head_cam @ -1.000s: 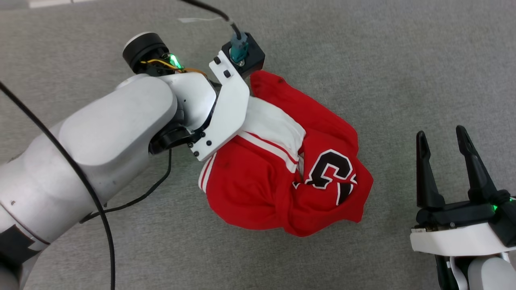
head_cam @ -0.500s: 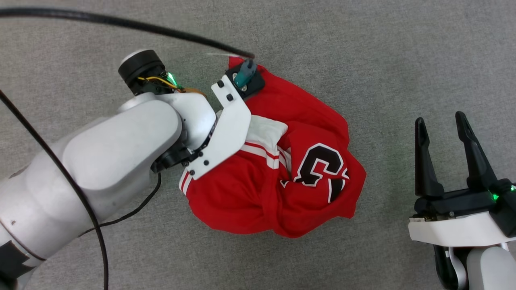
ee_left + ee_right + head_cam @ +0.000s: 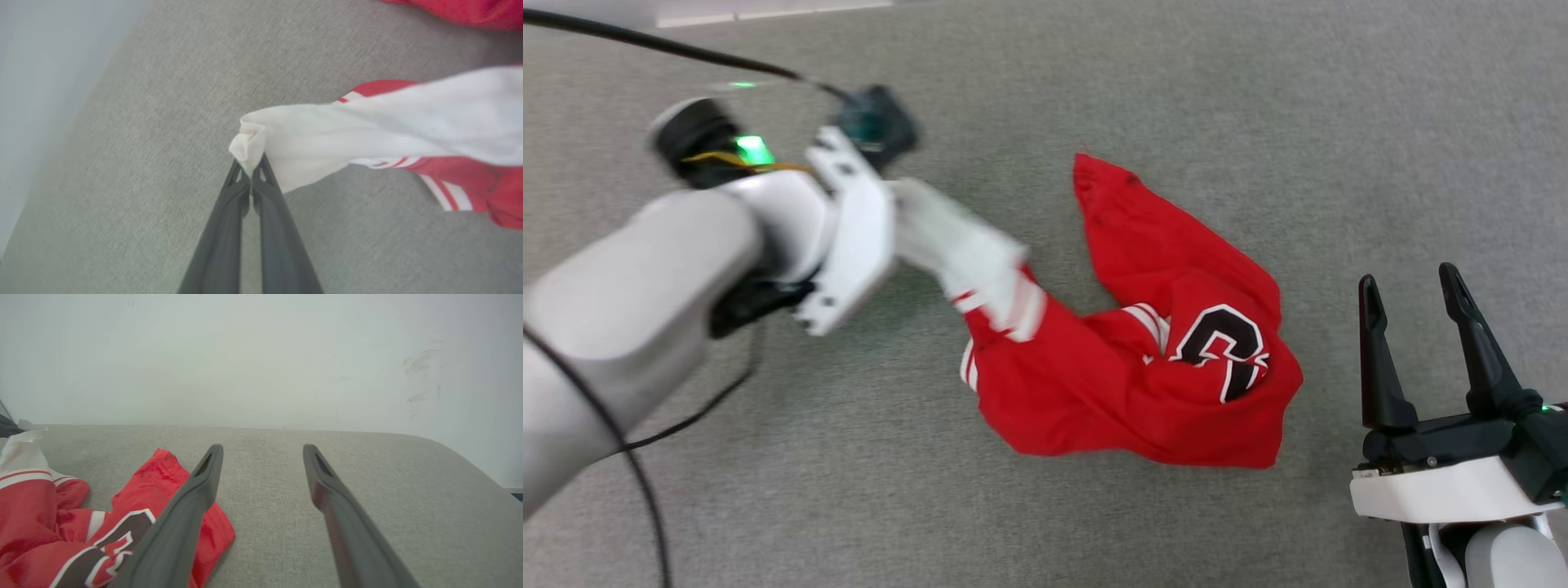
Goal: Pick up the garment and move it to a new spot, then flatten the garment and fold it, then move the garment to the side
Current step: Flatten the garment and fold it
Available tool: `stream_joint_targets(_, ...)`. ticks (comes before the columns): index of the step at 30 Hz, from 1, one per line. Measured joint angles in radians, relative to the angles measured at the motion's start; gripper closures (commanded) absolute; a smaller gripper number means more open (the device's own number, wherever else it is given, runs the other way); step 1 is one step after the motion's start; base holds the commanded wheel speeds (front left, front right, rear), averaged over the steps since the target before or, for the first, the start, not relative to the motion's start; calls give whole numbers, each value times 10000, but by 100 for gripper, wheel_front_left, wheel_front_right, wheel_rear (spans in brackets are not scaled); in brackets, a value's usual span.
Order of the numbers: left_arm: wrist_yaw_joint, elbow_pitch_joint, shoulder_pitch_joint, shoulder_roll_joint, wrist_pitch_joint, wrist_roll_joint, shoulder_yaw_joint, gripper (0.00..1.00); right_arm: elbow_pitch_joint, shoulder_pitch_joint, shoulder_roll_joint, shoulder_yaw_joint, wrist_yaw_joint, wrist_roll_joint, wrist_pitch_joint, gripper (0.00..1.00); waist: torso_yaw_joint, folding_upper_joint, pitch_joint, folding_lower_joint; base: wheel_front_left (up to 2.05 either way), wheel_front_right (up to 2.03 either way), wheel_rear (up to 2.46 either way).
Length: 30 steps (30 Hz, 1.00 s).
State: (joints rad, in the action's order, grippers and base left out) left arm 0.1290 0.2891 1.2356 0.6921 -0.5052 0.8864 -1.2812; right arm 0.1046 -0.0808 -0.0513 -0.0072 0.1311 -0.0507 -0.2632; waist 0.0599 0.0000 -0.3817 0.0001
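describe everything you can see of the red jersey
The garment is a soft red jersey T-shirt with white short sleeves, red-and-white striped trim and black white-outlined lettering on the chest. It lies crumpled on the grey fabric surface, not flattened. One white sleeve is stretched out to the left, its bunched edge pinched between the shut fingers of the left gripper. The open right gripper stands apart on its right.

Garment on grey surface, partly lifted.
Stretched by its white sleeve up-left to blurred left wrist; flanked lower right by right gripper, fingers apart, clear of cloth.
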Motion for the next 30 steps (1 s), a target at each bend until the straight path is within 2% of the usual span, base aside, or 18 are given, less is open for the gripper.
stream_joint_targets(4, 0, 1032, -486, 972, 623, 328, 0, 100, 17, 68, -2, -44, 0, 67, -2, 0, -318, 0, 244, 0, 0, 0, 0)
stream_joint_targets(7, 0, 1699, -1074, 1450, 878, 543, 6, 100, 50, 98, 0, -56, 0, 90, 0, 0, -447, 0, 282, -1, 0, 0, 0)
stream_joint_targets(12, 2, 2516, -2064, 1611, 1055, 1030, 8, 100, 38, 219, -4, -136, 0, 161, 0, 0, -582, 0, 215, -1, 0, 0, 0)
stream_joint_targets(15, 0, 2832, -2248, 1484, 1179, 1225, 77, 100, 2, 216, -2, -128, 0, 182, 0, 0, -664, 0, 233, -1, 0, 0, 0)
stream_joint_targets(16, -31, 2903, -2290, 1404, 1321, 1298, 134, 65, -10, 217, -2, -130, 0, 224, 0, 0, -693, 0, 268, 0, 0, 0, 0)
stream_joint_targets(17, -107, 2941, -2347, 1323, 1549, 1292, 180, 0, -23, 217, -2, -128, 0, 251, 0, 0, -724, 0, 321, -1, 0, 0, 0)
stream_joint_targets(20, -441, 2884, -2385, 1124, 2842, 986, 431, 0, -42, 217, -2, -146, 0, 347, 0, 0, -798, 0, 568, 0, 0, 0, 0)
stream_joint_targets(22, -882, 2713, -2332, 1095, 4000, 698, 744, 0, -17, 214, 0, -211, 0, 441, 0, 0, -847, 0, 784, -1, 0, 0, 0)
stream_joint_targets(26, -2082, 2013, -2515, 1187, 6157, 370, 1386, 0, 142, 181, -2, -464, 0, 671, 0, 0, -971, 0, 1249, -1, 0, 0, 0)
stream_joint_targets(30, -3411, 888, -3448, 1264, 7419, 188, 1804, 0, 238, -134, -2, -481, 0, 1214, 0, 0, -1152, 0, 1646, -2, 0, 0, 0)
